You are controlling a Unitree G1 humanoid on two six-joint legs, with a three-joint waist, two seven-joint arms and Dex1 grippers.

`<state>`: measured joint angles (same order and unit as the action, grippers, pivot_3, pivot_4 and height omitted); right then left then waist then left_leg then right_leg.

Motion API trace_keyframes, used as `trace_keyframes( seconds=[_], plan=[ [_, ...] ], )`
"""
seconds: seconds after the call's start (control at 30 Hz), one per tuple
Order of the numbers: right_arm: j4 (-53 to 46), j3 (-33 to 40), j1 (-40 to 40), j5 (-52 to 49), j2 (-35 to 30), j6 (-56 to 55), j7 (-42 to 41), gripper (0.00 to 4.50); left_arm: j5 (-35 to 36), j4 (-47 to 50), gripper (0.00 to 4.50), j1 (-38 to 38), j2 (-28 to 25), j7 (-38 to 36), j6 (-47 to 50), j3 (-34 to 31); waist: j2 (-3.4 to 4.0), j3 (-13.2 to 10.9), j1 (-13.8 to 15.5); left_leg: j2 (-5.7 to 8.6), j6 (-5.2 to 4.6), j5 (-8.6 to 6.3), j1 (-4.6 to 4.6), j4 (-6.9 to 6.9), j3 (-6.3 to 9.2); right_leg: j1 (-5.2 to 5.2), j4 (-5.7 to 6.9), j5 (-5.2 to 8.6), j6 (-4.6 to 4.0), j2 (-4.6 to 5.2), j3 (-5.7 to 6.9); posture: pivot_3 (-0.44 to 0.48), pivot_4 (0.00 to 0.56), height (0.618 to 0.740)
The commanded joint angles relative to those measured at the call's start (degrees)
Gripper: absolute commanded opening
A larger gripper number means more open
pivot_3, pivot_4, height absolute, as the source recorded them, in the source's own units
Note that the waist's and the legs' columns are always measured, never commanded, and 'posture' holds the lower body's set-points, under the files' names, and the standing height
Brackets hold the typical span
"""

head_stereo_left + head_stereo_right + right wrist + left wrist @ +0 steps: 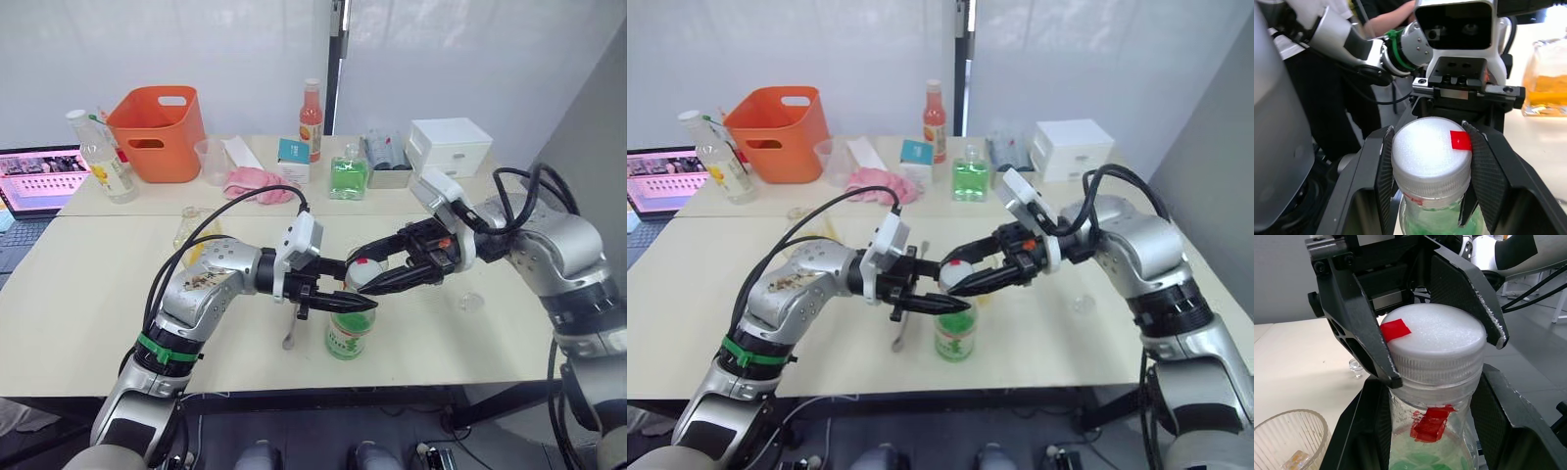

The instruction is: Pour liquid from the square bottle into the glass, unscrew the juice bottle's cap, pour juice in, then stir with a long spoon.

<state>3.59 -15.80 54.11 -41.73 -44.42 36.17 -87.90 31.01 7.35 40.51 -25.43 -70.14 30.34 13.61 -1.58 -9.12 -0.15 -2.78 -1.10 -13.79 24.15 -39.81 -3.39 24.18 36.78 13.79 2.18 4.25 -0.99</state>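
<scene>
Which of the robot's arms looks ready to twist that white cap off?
The right. Its gripper has its jaws shut on the juice bottle's cap, while the left gripper clamps the juice bottle at the neck, steadying it.

Orange basket (157,132), pink cloth (257,183), green-liquid bottle (348,173), laptop (39,181)
</scene>
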Motion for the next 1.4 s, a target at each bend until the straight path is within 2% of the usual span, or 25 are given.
trace_keyframes(
  seconds=[0.03, 0.13, 0.2, 0.23, 0.37, 0.47, 0.53, 0.6, 0.7, 0.77, 0.93, 1.17, 1.2, 1.27, 1.3, 1.4],
  plan=[
    [2.29, 1.58, 0.51, 1.76, 0.83, 1.78, -0.17, 3.04, -1.38, 0.60, 1.71, 0.00, -0.26, -0.48, 1.13, 2.50, 0.00, 0.00, 0.03, 0.00, 0.00, 0.00, 0.00, -0.01, 0.00, 0.01, 0.03, 0.00, 0.00, 0.01, 0.00, 0.000, 0.150, 0.715],
    [-1.95, 7.91, -1.38, -2.18, 0.06, 5.37, 3.76, 4.07, -1.54, 0.01, 1.71, 0.43, 0.03, -0.38, 1.00, 2.51, 0.00, 0.00, 0.34, 0.02, 0.02, 0.01, 0.00, -0.04, -0.01, 0.04, 0.14, 0.00, 0.00, 0.03, 0.00, 0.000, 0.150, 0.715],
    [-6.27, 13.26, -3.44, -5.58, -0.54, 8.25, 7.66, 4.50, -1.57, -0.21, 1.71, 0.58, 0.11, -0.36, 0.93, 2.51, 0.00, 0.00, 0.64, 0.03, 0.02, 0.01, 0.03, -0.04, -0.02, 0.09, 0.15, 0.00, 0.00, 0.05, -0.02, 0.000, 0.150, 0.715],
    [-8.39, 15.53, -4.47, -7.13, -0.82, 9.68, 9.47, 4.50, -1.58, -0.29, 1.71, 0.61, 0.13, -0.36, 0.89, 2.51, 0.00, 0.00, 0.76, 0.03, 0.02, 0.01, 0.05, -0.03, -0.01, 0.09, 0.13, 0.00, 0.00, 0.05, -0.01, 0.000, 0.150, 0.715],
    [-24.11, 28.02, -13.95, -15.79, -1.38, 16.60, 26.03, 4.50, -1.58, -0.68, 1.71, 0.63, 0.28, -0.32, 0.62, 2.52, 0.00, 0.00, 0.91, 0.03, 0.02, 0.01, 0.07, -0.01, 0.05, 0.06, 0.11, 0.00, 0.00, 0.06, 0.07, 0.000, 0.150, 0.715],
    [-35.89, 32.22, -21.14, -22.09, 0.20, 20.24, 40.16, 4.50, -1.57, -0.91, 1.71, 0.52, 0.31, -0.36, 0.40, 2.47, 0.00, 0.00, 0.80, 0.02, 0.02, 0.01, 0.04, 0.00, 0.06, 0.02, 0.09, 0.00, 0.00, 0.07, 0.05, 0.000, 0.150, 0.715],
    [-41.83, 33.22, -24.90, -27.16, 2.03, 21.12, 50.88, 4.50, -1.64, -1.07, 1.71, 0.46, 0.40, -0.32, 0.23, 2.52, 0.00, 0.00, 0.53, 0.02, 0.03, 0.01, 0.03, -0.02, 0.05, 0.07, 0.13, 0.00, 0.00, 0.07, -0.03, 0.000, 0.150, 0.715],
    [-44.14, 33.49, -26.35, -30.87, 2.27, 21.20, 56.79, 4.50, -1.67, -1.13, 1.71, 0.43, 0.41, -0.33, 0.15, 2.52, 0.00, 0.00, 0.52, 0.03, 0.04, 0.02, -0.03, -0.02, 0.06, 0.02, 0.18, 0.00, 0.00, 0.07, -0.06, 0.000, 0.150, 0.715],
    [-52.75, 32.04, -33.10, -31.06, 4.96, 20.57, 75.24, 4.50, -1.65, -1.35, 1.71, 0.15, 0.53, -0.70, -0.21, 2.63, -0.09, 0.05, 0.79, 0.04, 0.05, 0.03, -0.04, -0.03, 0.05, -0.02, 0.16, 0.00, 0.01, 0.06, -0.04, 0.000, 0.150, 0.715],
    [-55.10, 31.55, -35.09, -32.88, 5.52, 19.44, 82.42, 4.50, -1.59, -1.40, 1.71, 0.06, 0.63, -0.96, -0.34, 2.75, -0.09, 0.06, 0.80, 0.05, 0.05, 0.03, 0.05, -0.03, 0.07, 0.03, 0.11, 0.02, 0.01, 0.06, 0.03, 0.000, 0.150, 0.715],
    [-57.27, 30.03, -37.35, -36.24, 3.10, 17.60, 89.85, 4.50, -1.52, -1.90, 1.71, 0.10, 0.67, -1.67, -0.77, 2.91, -0.10, 0.06, 0.67, 0.08, 0.04, 0.03, 0.01, -0.04, 0.05, -0.01, 0.07, 0.00, 0.05, 0.08, -0.06, 0.000, 0.150, 0.715],
    [-57.00, 28.18, -37.42, -38.98, -0.03, 14.37, 92.96, 4.50, -1.48, -2.28, 1.71, 0.21, 0.40, -2.38, -1.11, 2.76, -0.10, 0.06, 0.67, 0.07, 0.04, 0.03, 0.03, -0.03, 0.05, 0.00, 0.04, 0.00, 0.04, 0.06, -0.05, 0.000, 0.150, 0.715],
    [-56.83, 27.91, -37.02, -39.37, -0.36, 13.93, 93.25, 4.11, -1.52, -2.20, 1.71, 0.11, 0.33, -2.39, -1.13, 2.73, -0.10, 0.06, 0.67, 0.07, 0.04, 0.03, 0.03, -0.03, 0.05, -0.01, 0.03, 0.00, 0.04, 0.06, -0.05, 0.000, 0.150, 0.715],
    [-56.51, 27.41, -36.30, -39.88, -0.92, 13.30, 93.69, 3.67, -1.56, -2.11, 1.71, 0.00, 0.25, -2.37, -1.12, 2.68, -0.10, 0.06, 0.67, 0.07, 0.03, 0.03, 0.04, -0.03, 0.05, -0.01, 0.03, 0.00, 0.04, 0.06, -0.05, 0.000, 0.150, 0.715],
    [-56.42, 27.19, -36.14, -40.04, -1.19, 13.00, 93.86, 3.23, -1.57, -2.09, 1.71, -0.02, 0.24, -2.36, -1.11, 2.67, -0.10, 0.06, 0.67, 0.07, 0.03, 0.03, 0.04, -0.03, 0.06, 0.00, 0.03, 0.00, 0.04, 0.06, -0.05, 0.000, 0.150, 0.715],
    [-55.72, 26.21, -34.96, -40.58, -1.60, 11.80, 94.09, 2.35, -1.59, -1.95, 1.71, -0.08, 0.06, -2.26, -0.93, 2.63, -0.10, 0.06, 0.67, 0.06, 0.03, 0.03, 0.04, -0.02, 0.06, 0.00, 0.02, 0.00, 0.04, 0.05, -0.05, 0.000, 0.150, 0.715]
  ],
)
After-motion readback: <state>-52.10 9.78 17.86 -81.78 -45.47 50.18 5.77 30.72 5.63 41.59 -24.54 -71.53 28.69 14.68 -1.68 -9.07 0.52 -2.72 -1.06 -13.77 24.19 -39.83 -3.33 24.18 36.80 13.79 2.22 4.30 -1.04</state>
